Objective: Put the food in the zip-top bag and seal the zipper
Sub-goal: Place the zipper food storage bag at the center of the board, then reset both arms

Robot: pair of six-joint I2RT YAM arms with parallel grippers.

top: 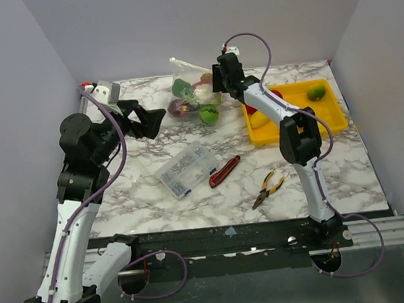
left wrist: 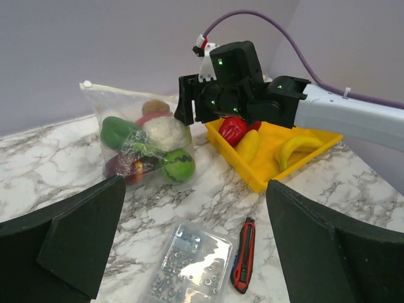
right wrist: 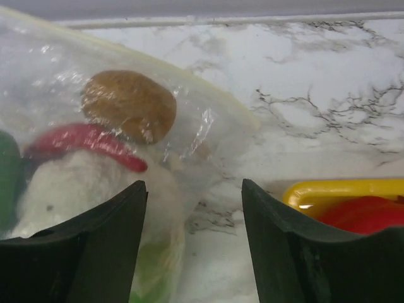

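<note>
The zip-top bag [top: 191,95] stands at the back of the table, with food inside it: a white cauliflower [left wrist: 165,131], green pieces [left wrist: 178,164], a dark maroon one [left wrist: 120,165], a red one [right wrist: 82,140] and a brown one [right wrist: 129,104]. The zipper [left wrist: 136,94] runs along its top edge; I cannot tell whether it is pressed together. My right gripper [top: 215,86] is open at the bag's right edge, with crinkled plastic by its left finger [right wrist: 95,240]. My left gripper [top: 158,123] is open and empty, left of the bag and apart from it.
The yellow tray [top: 331,117] right of the bag holds a lime [top: 316,92], a red pepper [left wrist: 232,129] and a banana [left wrist: 297,148]. A clear box of screws [top: 186,169], a red-black utility knife [top: 224,171] and pliers [top: 266,188] lie mid-table.
</note>
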